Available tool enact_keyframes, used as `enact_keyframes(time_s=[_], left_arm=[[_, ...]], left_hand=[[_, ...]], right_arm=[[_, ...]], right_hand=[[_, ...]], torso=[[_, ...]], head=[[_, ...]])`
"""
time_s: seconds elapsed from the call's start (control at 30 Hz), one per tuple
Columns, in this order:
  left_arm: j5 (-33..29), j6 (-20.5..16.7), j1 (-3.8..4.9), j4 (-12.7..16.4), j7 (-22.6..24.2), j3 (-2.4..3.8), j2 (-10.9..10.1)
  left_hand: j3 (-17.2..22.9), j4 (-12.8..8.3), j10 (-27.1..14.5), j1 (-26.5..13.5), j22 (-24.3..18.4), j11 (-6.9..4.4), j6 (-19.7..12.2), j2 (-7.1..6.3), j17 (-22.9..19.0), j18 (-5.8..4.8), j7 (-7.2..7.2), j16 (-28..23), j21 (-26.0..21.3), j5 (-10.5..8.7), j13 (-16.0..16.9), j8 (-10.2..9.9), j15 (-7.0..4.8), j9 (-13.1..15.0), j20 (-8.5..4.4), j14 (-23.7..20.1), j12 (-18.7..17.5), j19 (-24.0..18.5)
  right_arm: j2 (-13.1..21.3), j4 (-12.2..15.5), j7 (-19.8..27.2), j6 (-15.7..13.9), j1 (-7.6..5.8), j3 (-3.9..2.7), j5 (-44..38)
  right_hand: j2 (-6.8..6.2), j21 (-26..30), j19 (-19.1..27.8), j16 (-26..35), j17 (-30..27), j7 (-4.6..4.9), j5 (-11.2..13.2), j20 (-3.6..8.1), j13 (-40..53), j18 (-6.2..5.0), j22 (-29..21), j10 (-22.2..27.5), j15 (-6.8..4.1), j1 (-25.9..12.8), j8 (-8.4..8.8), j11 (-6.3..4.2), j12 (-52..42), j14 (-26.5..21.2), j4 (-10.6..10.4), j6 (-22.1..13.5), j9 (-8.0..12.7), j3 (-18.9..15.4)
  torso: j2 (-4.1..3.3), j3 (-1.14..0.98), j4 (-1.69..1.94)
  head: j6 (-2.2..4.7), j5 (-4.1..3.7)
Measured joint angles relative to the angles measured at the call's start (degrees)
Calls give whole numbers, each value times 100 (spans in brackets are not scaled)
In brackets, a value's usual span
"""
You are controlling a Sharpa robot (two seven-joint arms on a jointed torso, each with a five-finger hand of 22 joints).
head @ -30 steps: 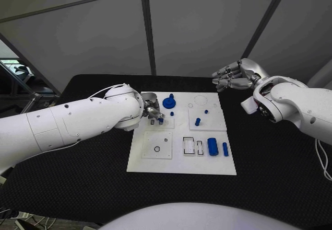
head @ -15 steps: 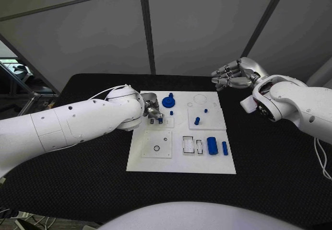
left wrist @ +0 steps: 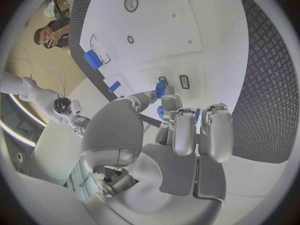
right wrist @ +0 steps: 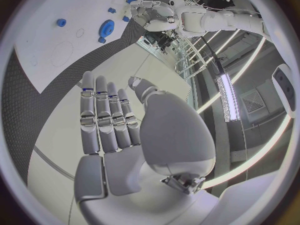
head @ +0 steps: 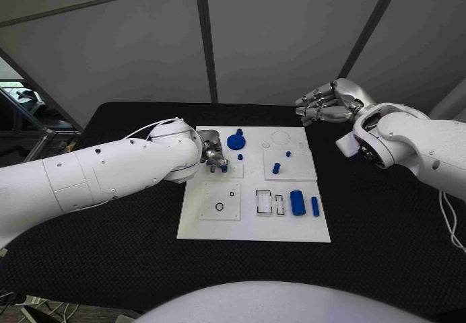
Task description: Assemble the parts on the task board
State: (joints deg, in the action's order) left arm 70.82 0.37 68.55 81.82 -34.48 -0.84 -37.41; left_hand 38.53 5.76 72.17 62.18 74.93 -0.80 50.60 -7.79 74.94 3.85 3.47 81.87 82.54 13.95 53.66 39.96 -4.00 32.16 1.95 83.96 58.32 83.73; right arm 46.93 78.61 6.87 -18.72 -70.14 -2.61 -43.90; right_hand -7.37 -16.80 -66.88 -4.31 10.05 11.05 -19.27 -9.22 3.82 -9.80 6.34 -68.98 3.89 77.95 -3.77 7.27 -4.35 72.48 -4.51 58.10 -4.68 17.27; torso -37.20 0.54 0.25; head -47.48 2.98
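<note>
The white task board [head: 254, 222] lies mid-table. My left hand [head: 215, 156] hovers over its far left corner and pinches a small blue part [left wrist: 160, 89] between thumb and a finger, just above two small slots [left wrist: 184, 81]. A blue gear [head: 237, 141] stands beside that hand. Short blue pegs [head: 277, 168] stand in the raised plate at the far right. A blue cylinder [head: 298, 202] and a thin blue bar [head: 314, 206] lie at the board's right edge. My right hand [head: 325, 104] hangs beyond the board's far right corner, fingers side by side, holding nothing; the right wrist view shows the hand [right wrist: 119, 130] and the gear [right wrist: 107, 26].
The board rests on a black textured table [head: 116, 256] with bare room on all sides. Rectangular recesses [head: 264, 202] and a square plate with a small hole [head: 220, 205] occupy the board's near half. Grey walls close the table's far side.
My left hand stays over the same corner, still pinching the small blue part. My right hand has stayed still.
</note>
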Motion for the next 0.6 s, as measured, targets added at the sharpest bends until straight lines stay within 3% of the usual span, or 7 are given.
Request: enact_keyframes(time_s=[0.6], left_arm=[[16,136,-3,23,-4,2,-3]], left_hand=[[6,-7,27,-3,-1,-11,3,-3,0,0,4,0,0,-1,-1,-1,0,7,0,0,0,0]], right_arm=[[-9,-5,-8,84,0,0,0]], right_hand=[[0,0,0,0,0,0,0,0,0,0,1,0,0,0,0,0,0,0,0,0,0,0]], torso=[[3,-2,1]], head=[[-25,-23]])
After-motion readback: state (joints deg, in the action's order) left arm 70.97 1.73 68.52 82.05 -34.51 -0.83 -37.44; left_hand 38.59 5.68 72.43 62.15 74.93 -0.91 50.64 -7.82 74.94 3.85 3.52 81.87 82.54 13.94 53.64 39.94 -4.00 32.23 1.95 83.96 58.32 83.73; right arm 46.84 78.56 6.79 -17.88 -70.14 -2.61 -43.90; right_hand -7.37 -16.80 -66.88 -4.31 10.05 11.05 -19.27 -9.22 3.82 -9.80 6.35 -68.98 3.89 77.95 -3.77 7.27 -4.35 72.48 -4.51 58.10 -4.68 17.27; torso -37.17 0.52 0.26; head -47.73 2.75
